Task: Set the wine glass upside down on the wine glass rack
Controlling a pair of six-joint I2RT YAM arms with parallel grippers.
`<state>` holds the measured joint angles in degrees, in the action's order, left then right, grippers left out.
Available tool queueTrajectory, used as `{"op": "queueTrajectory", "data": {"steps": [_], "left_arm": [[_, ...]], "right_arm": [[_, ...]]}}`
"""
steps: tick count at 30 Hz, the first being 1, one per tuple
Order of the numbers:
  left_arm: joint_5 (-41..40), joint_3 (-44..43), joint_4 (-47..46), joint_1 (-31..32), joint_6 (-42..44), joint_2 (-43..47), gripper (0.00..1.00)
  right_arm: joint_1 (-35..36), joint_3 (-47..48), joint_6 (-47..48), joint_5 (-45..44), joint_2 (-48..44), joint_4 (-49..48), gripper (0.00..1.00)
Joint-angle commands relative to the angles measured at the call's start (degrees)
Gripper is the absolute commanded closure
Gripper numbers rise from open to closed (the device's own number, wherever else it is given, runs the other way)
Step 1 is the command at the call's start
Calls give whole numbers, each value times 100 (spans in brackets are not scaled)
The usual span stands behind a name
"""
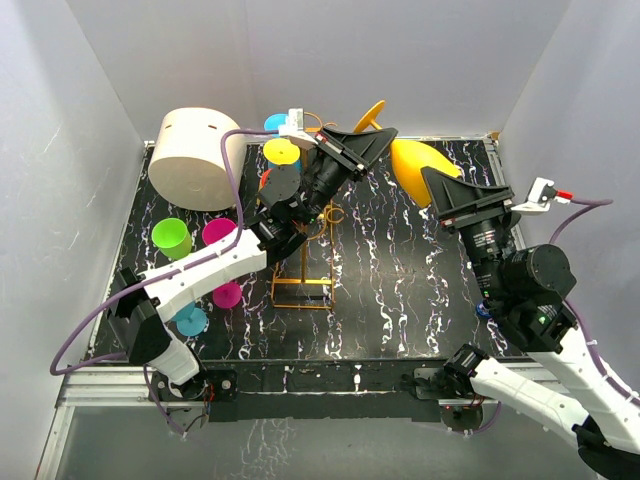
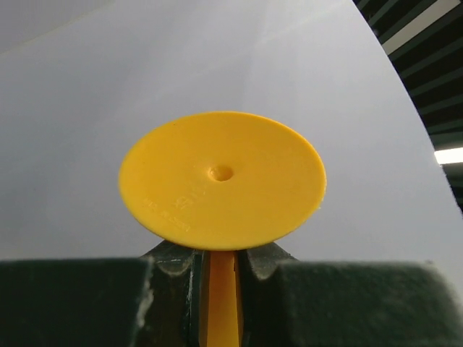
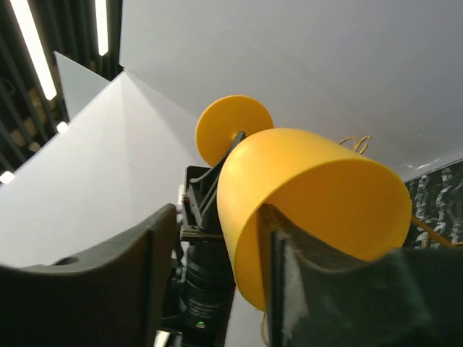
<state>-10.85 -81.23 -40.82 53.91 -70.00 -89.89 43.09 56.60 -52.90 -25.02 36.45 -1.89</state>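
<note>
Yellow wine glass (image 1: 410, 165) aloft between jaws

Left arm (image 1: 205, 270) and right arm (image 1: 540, 385): white shells, black joints, purple cables (image 1: 236, 175) (green light on a right-arm joint).

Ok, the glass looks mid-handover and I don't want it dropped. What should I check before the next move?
1. Stem grip: the left pincer is clamped on the stem of the wine glass, just under its foot: ok.
2. Bowl release: the right pincer stands open around the bowl. One finger is clear, and the other seems to touch: cannot tell.
3. Glass inverted: it lies roughly sideways, so not ok.
4. The wine glass rack stands upright: ok.
5. Free hook on the rack: hidden behind the left arm, so cannot tell.
</note>
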Motion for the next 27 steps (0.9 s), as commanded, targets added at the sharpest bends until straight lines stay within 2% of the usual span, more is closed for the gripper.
{"op": "queueTrajectory", "data": {"steps": [1, 3, 5, 10, 13, 16, 19, 27], "left_arm": [[52, -308, -620, -75, 1086, 368, 100], [262, -331, -692, -160, 1576, 458, 100], [479, -407, -501, -234, 2142, 577, 100], [998, -904, 849, -351, 3716, 810, 100], [1762, -1150, 1585, -398, 4613, 884, 100], [2042, -1164, 2082, -399, 5073, 972, 100], [2128, -1158, 2438, -402, 5454, 993, 100], [2634, -960, 2571, -408, 5918, 1079, 100]], "right_arm": [[32, 385, 198, 155, 74, 441, 43], [32, 471, 250, 71, 37, 691, 36], [29, 536, 329, -15, -34, 912, 33], [25, 734, 375, -195, -206, 1369, 27], [32, 1228, 376, -282, -51, 1985, 26], [26, 1884, 496, -309, 247, 2821, 28], [26, 2343, 588, -74, 508, 3259, 28], [25, 3186, 906, 1139, 1083, 3394, 29]]}}
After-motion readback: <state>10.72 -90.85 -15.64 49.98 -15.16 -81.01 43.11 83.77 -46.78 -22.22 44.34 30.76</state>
